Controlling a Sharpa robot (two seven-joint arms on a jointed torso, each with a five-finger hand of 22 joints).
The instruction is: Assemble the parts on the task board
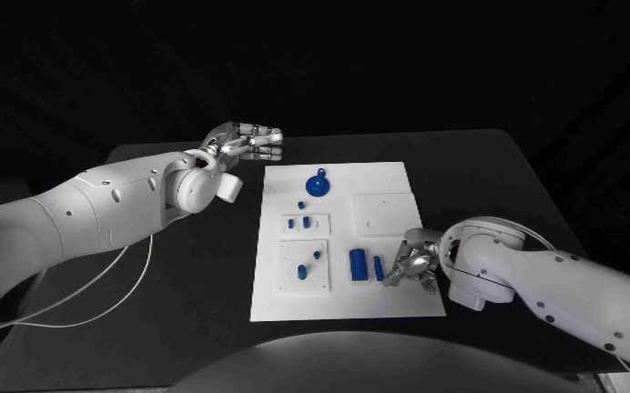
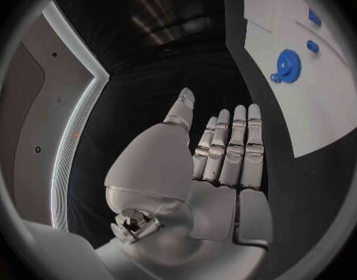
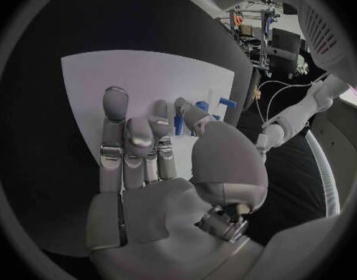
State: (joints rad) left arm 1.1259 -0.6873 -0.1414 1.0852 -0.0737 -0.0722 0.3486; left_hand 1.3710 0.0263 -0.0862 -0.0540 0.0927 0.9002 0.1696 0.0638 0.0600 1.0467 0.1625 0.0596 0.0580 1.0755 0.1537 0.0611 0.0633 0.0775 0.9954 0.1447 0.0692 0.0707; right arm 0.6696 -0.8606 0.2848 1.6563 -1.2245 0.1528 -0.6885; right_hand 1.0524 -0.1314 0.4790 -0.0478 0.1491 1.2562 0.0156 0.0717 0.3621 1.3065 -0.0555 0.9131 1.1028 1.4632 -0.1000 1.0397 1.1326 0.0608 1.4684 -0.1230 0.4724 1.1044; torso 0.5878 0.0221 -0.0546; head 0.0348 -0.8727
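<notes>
table: a black table (image 1: 184, 256) with the white task board (image 1: 394, 307) lying flat in the middle of it.
left hand: the left hand (image 1: 244, 143) is up over the table, just past the far left corner of the board. its fingers (image 2: 228, 149) are straight and side by side, the thumb a bit apart. it holds nothing and touches nothing.
right hand: the right hand (image 1: 411, 264) is up over the near right part of the board. its fingers (image 3: 135, 140) bend down toward the board and the blue pieces there. you cannot tell if it is pinching something or empty.
round part: a blue round part (image 1: 318, 184) with a small tab lies on the far part of the board. in the left wrist view it looks like a little wheel with teeth (image 2: 286, 65).
small parts: a few small blue parts (image 1: 300, 222) sit in a raised white square near the middle of the board, and more small blue parts (image 1: 305, 271) sit in the square closer to the robot.
long parts: a blue block (image 1: 356, 264) and a thin blue bar (image 1: 378, 267) lie side by side on the near part of the board, below the right hand's fingers.
bare square: a raised white square (image 1: 385, 212) sits on the right side of the board.
</notes>
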